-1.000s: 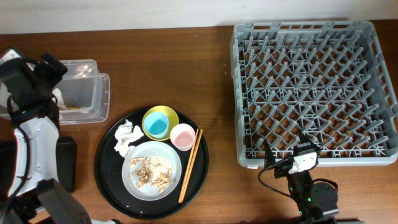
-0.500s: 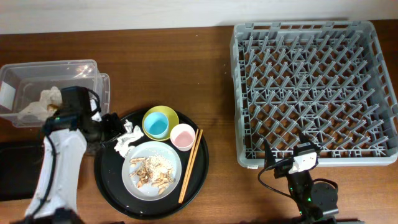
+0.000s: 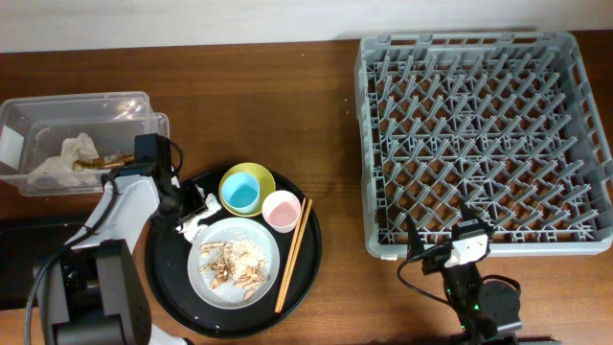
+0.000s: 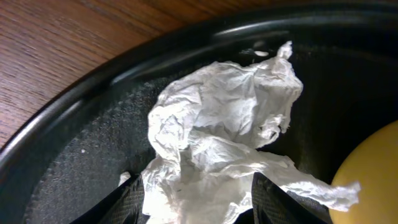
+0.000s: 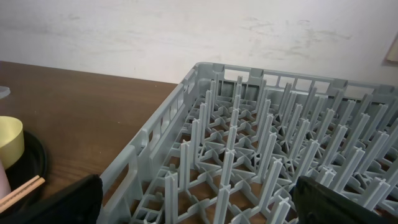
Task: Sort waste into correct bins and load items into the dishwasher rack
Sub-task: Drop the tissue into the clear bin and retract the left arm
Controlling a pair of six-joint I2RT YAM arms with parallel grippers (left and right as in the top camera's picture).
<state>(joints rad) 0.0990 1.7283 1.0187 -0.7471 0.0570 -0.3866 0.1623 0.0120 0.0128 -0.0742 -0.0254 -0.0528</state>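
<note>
A crumpled white tissue point(image 3: 195, 224) lies on the left of the round black tray point(image 3: 165, 276). My left gripper point(image 3: 186, 204) is down over it, open. In the left wrist view the tissue point(image 4: 217, 124) sits between the two fingers point(image 4: 199, 208). The clear container point(image 3: 57, 113) holds another tissue and a gold wrapper point(image 3: 96, 162). The pale grey plate point(image 3: 259, 275) carries food scraps point(image 3: 230, 261). The light blue cup point(image 3: 243, 195) sits in the yellow bowl point(image 3: 253, 172). The pink cup point(image 3: 281, 210) and chopsticks point(image 3: 293, 254) are beside it. My right gripper point(image 3: 458, 251) is open and empty at the rack's point(image 3: 484, 134) near edge.
The flat black box point(image 3: 24, 264) lies at the front left, partly hidden by the left arm's base. The container's lid point(image 3: 160, 144) lies by its right side. In the right wrist view the rack point(image 5: 261, 143) fills the centre and right of the frame, with the yellow bowl point(image 5: 9, 140) at far left.
My left arm swung from the clear container to the tray and came down over the tissue. A tissue and gold wrapper now lie uncovered in the container. The right arm has not moved.
</note>
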